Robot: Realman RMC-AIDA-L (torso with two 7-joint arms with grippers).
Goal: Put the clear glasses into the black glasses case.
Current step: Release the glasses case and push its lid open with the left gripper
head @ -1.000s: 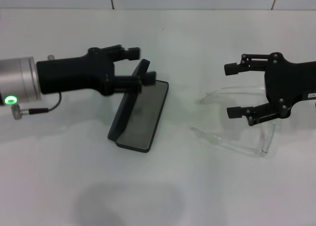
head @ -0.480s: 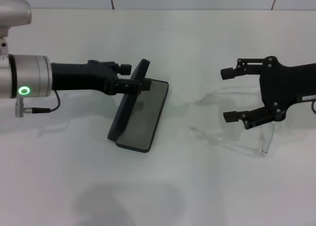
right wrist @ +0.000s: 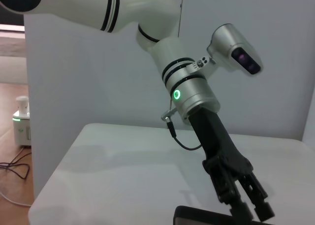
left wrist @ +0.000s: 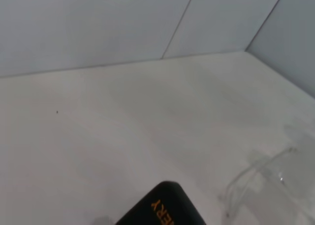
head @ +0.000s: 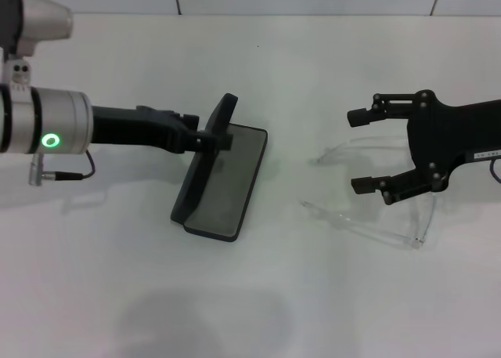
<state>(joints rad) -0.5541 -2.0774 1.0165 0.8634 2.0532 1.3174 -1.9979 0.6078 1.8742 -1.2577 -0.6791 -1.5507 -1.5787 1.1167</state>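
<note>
Our left end effector (head: 210, 139) has turned and is open at the black glasses case (head: 223, 182) lid; our right end effector (head: 366, 150) hangs open above the clear glasses (head: 376, 217).

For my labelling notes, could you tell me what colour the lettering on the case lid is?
Orange, on the black case; the left wrist view shows it best.

I see bare table (head: 297, 84) between black glasses case (head: 223, 187) and clear glasses (head: 376, 217), raised lid (head: 205, 158) walls case's left, left gripper (head: 215, 136) there
</note>
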